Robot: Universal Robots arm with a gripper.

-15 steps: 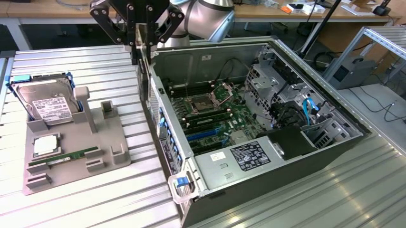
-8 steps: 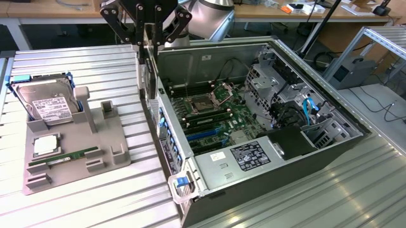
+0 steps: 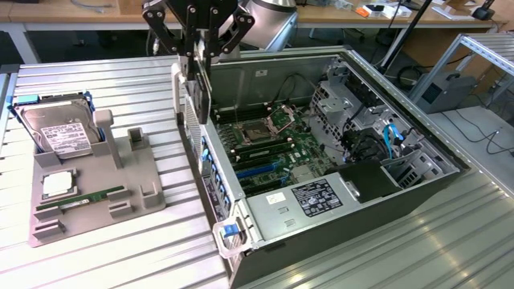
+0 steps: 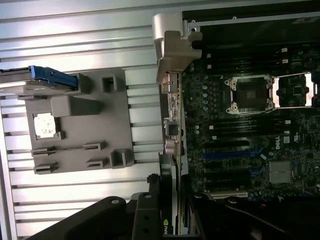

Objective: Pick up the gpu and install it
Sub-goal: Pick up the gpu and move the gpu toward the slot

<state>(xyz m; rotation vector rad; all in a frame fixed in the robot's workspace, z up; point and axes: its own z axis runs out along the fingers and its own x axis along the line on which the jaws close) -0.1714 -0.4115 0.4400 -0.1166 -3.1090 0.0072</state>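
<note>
One open black computer case [image 3: 418,180] lies on a ribbed aluminium table [image 3: 120,253], occupying the centre and right of the exterior view. Nearest, in the lower centre, a silver metal box [image 3: 277,211] with a black label is seen at the case's front end. Behind it lies the green motherboard [image 3: 273,147] with its uncovered processor socket. At the exterior view's left, a grey moulded fixture tray [image 3: 136,198] carries a narrow green memory stick [image 3: 80,200] and, further back, a boxy silver hard drive [image 3: 60,135]. Farthest, at upper centre-left, the black linkage gripper [image 3: 199,54] is pinched on the top of the gpu [image 3: 199,90], a thin dark rectangular card hung upright over the case wall nearest the tray. Two risks are judged. The card could be snagged on that wall. It could also be tilted in the grip, so that its edge connector misses the slot.
</note>
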